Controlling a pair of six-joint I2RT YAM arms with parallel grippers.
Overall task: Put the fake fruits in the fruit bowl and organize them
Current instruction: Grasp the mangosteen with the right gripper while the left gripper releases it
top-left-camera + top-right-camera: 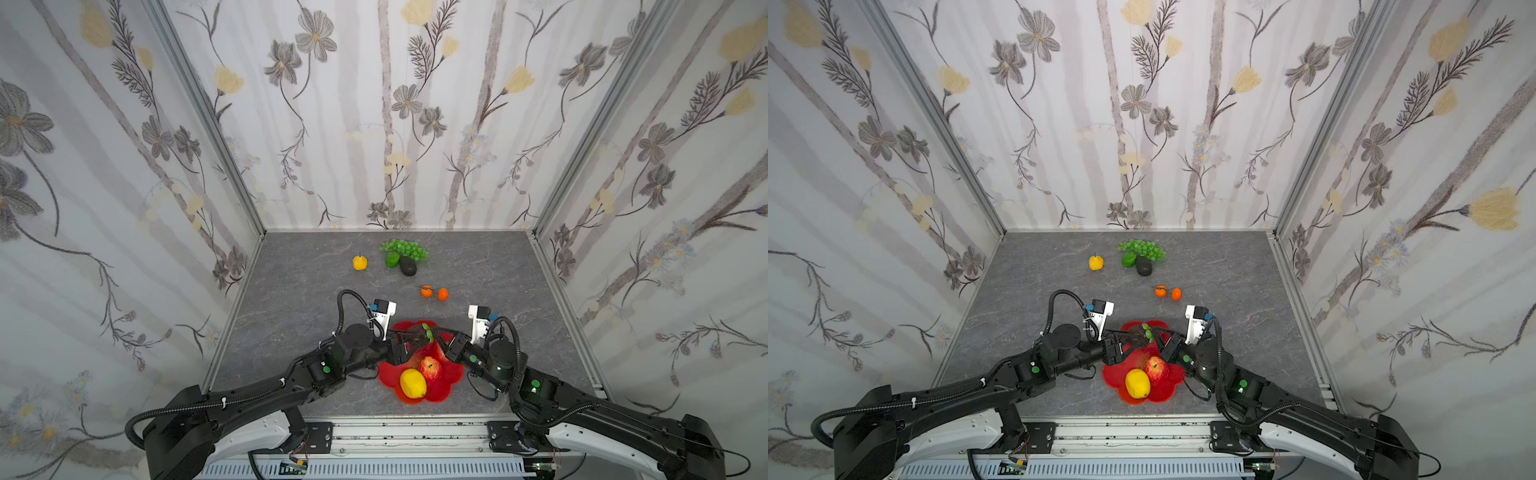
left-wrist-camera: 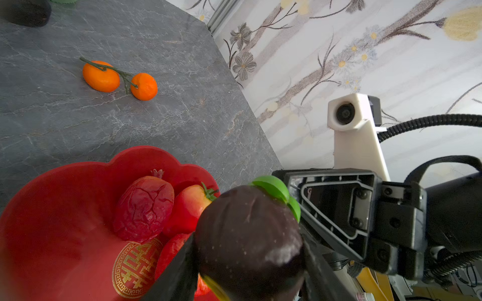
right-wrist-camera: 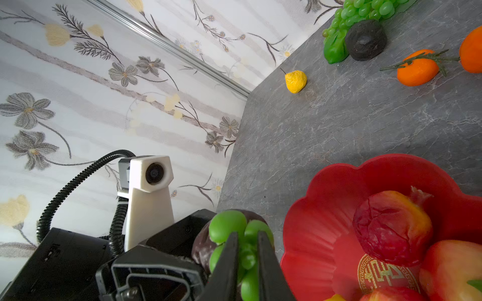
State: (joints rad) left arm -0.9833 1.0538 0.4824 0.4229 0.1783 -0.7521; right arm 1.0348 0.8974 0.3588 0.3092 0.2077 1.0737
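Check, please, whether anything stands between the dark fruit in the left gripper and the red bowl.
Nothing visible lies between the dark fruit and the bowl; however, the right gripper grips its green leaves.

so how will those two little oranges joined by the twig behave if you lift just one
The oranges are linked by a thin twig, so the second probably dangles along. Being rounded, they might slip in a pinch. Pushed, the pair likely pivots rather than rolling away.

Robot lab test cell. Floral-print panels (image 1: 374, 124) in aluminium framing (image 1: 199, 104) box in the grey tabletop (image 1: 291, 291) beyond and beside the left gripper (image 1: 409, 338). Along the table's near edge runs a metal mounting rail (image 1: 415, 432).
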